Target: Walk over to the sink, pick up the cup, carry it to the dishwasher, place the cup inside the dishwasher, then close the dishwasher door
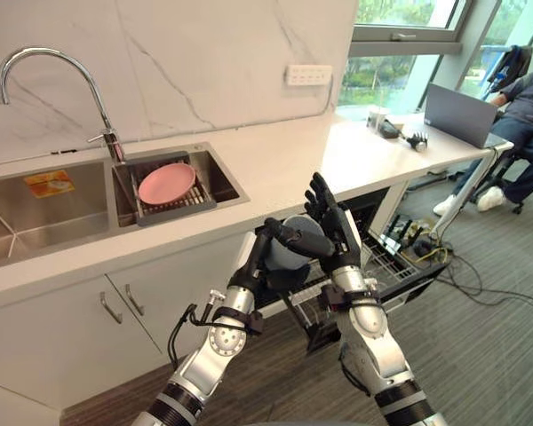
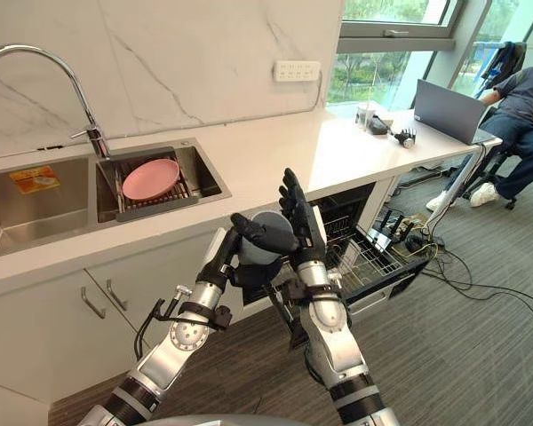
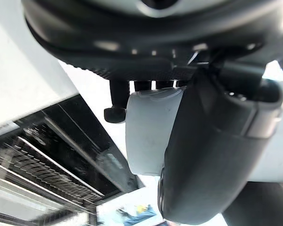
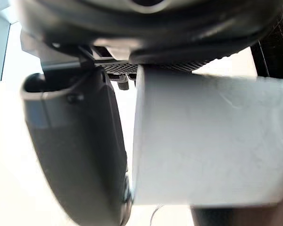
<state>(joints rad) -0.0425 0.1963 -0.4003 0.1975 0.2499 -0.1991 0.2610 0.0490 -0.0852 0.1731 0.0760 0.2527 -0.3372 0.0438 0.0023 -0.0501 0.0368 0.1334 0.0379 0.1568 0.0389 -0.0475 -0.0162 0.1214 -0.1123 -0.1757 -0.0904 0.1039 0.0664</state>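
You are getting bright daylight streaming in through the windows (image 1: 386, 75), glaring off the white countertop (image 1: 284, 169); the open dishwasher (image 1: 386, 266) is sitting in shadow beneath.

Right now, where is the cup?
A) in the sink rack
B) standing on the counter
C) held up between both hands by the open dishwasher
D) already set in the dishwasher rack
C: the cup is up off the counter, with the left hand curling its fingers round it and the right hand laying straight fingers against it, by the open dishwasher. The sink rack holds a pink plate.
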